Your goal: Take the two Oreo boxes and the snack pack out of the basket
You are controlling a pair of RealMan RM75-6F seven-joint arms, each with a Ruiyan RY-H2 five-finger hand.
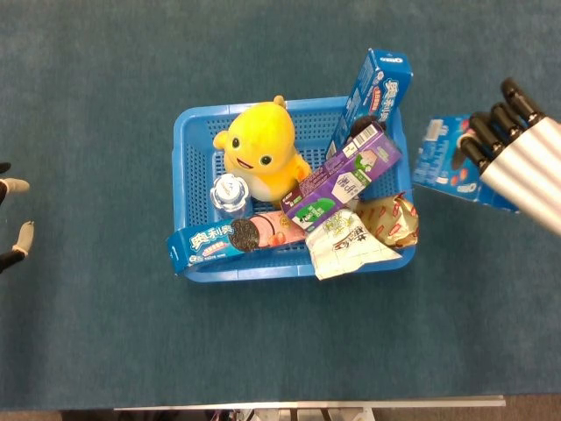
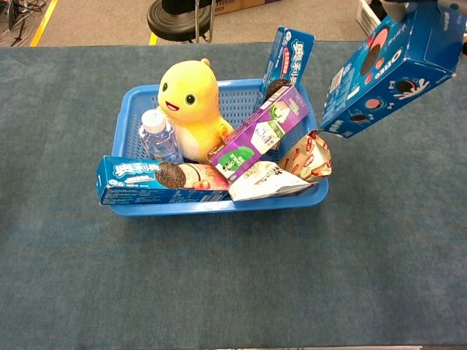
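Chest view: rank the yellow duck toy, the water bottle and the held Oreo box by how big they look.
1. Held Oreo box, though it hangs nearer the camera, so its lead is unsure.
2. Yellow duck toy.
3. Water bottle, clearly smallest.

Black stool (image 2: pixel 177 16) beyond blue tabletop (image 2: pixel 233 277)
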